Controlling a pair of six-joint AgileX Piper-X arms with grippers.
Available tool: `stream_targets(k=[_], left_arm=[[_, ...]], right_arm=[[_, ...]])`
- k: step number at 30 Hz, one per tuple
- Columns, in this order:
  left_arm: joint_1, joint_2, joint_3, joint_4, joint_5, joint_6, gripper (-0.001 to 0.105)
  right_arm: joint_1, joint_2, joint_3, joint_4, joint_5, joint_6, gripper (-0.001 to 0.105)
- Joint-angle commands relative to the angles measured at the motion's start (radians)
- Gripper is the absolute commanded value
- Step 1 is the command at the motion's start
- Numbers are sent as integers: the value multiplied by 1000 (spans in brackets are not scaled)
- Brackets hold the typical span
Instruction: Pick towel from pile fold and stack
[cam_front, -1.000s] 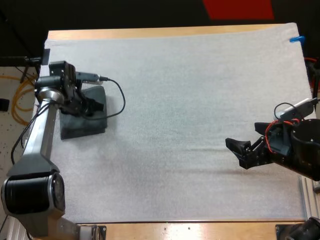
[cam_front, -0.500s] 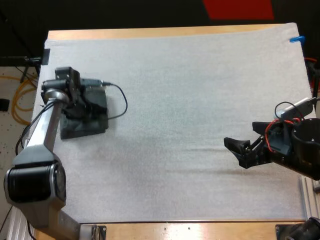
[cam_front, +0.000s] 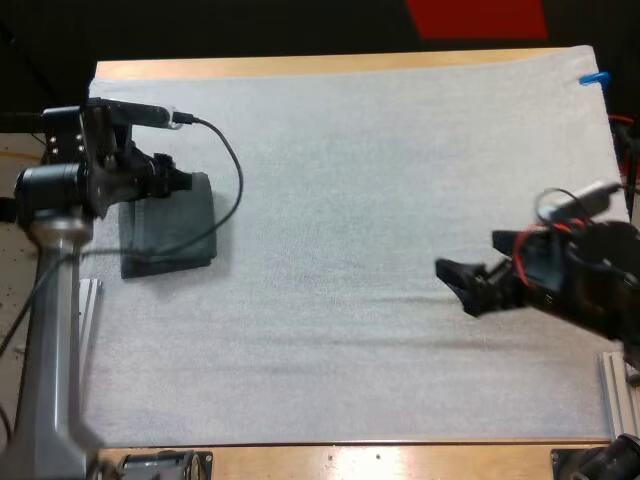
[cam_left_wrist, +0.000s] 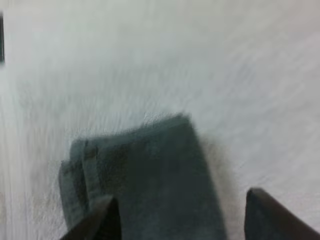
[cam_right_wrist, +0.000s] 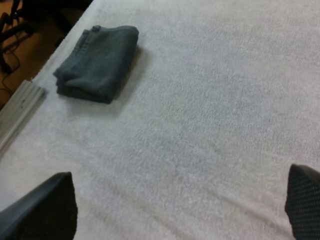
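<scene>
- We see one folded towel (cam_front: 170, 235), dark grey-green, lying flat on the white mat (cam_front: 350, 200). It sits near the mat's left edge, roughly midway between the near and far sides of the desk (cam_front: 300, 66).
- Our left pincer (cam_front: 178, 182) hangs at the towel's far edge, on the left side of the mat.
- In the left wrist view the left pincer (cam_left_wrist: 179, 200) is spread. Its two black fingers (cam_left_wrist: 102, 222) stand wide apart, with the towel (cam_left_wrist: 150, 175) below and between them.
- One of those fingers overlaps the towel's long side and the other stands over bare mat just beside the cloth. Neither finger touches the towel.
- The same view shows stacked folds along one end of the towel and a squared corner at the end farther from the pincer.
- Our right pincer (cam_front: 458, 285) is over the right half of the mat, well apart from the towel, and points toward the mat's middle.
- In the right wrist view the right pincer (cam_right_wrist: 178, 172) is also spread and grips nothing. Its fingers (cam_right_wrist: 45, 210) stand far apart with bare mat between them.
- From that view the towel (cam_right_wrist: 97, 62) lies well away, close to the mat's edge and near a pale metal rail (cam_right_wrist: 20, 112) that runs along the side of the desk.
</scene>
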Motion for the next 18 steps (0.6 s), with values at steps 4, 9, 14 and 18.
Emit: stream_targets(k=[4,9,14,18], left_arm=[[-84,-106,-7,19,8,-6,52],[-167,-167,-7,35,8,-6,52],[-188,-210,-5,75,8,7,52],[-188,-254,5,75,8,46,52]], right_arm=[[-9,134,-1,-84,-3,-32,82],[-105,241,-1,-135,-13,-38,82],[-312,257,-1,-103,-26,-112,82],[-469,228,-1,-45,-30,-169,82]])
